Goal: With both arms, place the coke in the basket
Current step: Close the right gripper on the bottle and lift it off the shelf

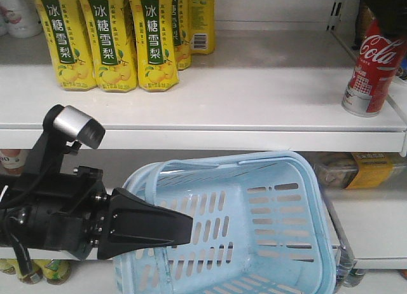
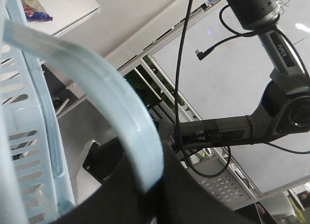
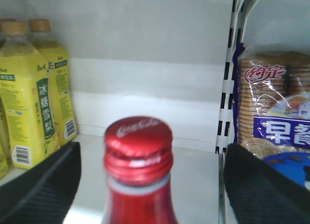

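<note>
Jaws of the right black wedge gripper (image 3: pixel 152 156) stand apart astride the red-capped metal cola bottle (image 1: pixel 372 68) on the white shelf (image 1: pixel 254 97), poised to grasp, while the left black gripper (image 1: pixel 184 229) clamps the light blue plastic basket (image 1: pixel 280 243), tilted below to catch it.

Coke (image 1: pixel 375 65): small bottle, red label, white script, red cap, standing at right end of upper shelf. Right gripper (image 3: pixel 152 185) jaws spread wide either side of cap, not touching. Basket (image 1: pixel 267 159): light blue, slotted, tipped; left gripper (image 1: pixel 184 229) clamps its edge (rim or handle, unclear).
</note>
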Available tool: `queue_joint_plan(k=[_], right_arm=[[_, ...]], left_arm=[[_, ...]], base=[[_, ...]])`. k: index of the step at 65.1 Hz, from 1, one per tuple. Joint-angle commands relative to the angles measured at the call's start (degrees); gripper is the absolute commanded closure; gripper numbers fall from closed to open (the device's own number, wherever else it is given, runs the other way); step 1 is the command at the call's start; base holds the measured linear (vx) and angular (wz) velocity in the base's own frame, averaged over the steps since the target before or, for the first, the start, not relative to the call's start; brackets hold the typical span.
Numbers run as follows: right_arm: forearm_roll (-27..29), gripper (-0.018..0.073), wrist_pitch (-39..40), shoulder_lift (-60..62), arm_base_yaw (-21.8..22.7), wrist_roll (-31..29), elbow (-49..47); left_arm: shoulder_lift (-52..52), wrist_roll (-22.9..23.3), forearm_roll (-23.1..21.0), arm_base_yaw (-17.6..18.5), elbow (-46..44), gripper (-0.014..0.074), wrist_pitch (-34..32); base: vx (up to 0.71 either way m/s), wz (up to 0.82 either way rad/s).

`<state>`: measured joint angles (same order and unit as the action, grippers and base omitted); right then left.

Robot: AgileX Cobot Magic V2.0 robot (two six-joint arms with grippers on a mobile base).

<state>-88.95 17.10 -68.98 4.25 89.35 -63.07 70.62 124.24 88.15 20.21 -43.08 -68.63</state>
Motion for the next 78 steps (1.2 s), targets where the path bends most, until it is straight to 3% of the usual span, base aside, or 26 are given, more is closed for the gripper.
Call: queue_joint_plan(k=[1, 8, 18, 30, 38, 42, 57, 78], right_arm=[[0.97, 0.0069, 0.19, 0.14, 0.2, 0.81, -2.95], [0.78, 0.0233, 0.19, 0.14, 0.2, 2.0, -2.95], [-1.28, 0.0578, 1.98, 0.86, 0.2, 2.05, -2.95], [-2.97, 0.0564, 11.56, 6.72, 0.2, 5.64, -2.74], [-13.34, 0.0564, 13.85, 13.2, 0.2, 17.49, -2.75], [-13.16, 0.0564, 16.74, 16.16, 0.2, 21.71, -2.48], [-13.16, 0.0564, 30.1, 20.78, 0.2, 28.54, -2.11], [-13.16, 0.0564, 44.06, 16.24, 0.2, 30.84, -2.11]], left_arm=[[-1.47, -0.27, -5.96, 0.22, -1.71, 0.0603, -10.14], [-1.47, -0.27, -5.96, 0.22, -1.71, 0.0603, -10.14], [-1.47, -0.27, -5.96, 0.22, -1.71, 0.0603, -10.14], [-1.47, -0.27, -5.96, 0.22, -1.71, 0.0603, -10.14], [-1.47, -0.27, -5.96, 0.22, -1.71, 0.0603, -10.14], [-1.47, -0.27, -5.96, 0.22, -1.71, 0.0603, -10.14], [-1.47, -0.27, -5.96, 0.22, -1.66, 0.0603, -10.14], [-1.47, -0.27, -5.96, 0.22, -1.66, 0.0603, -10.14]], base=[[0.0, 0.0], [0.0, 0.0], [0.0, 0.0], [0.0, 0.0], [0.0, 0.0], [0.0, 0.0], [0.0, 0.0], [0.0, 0.0]])
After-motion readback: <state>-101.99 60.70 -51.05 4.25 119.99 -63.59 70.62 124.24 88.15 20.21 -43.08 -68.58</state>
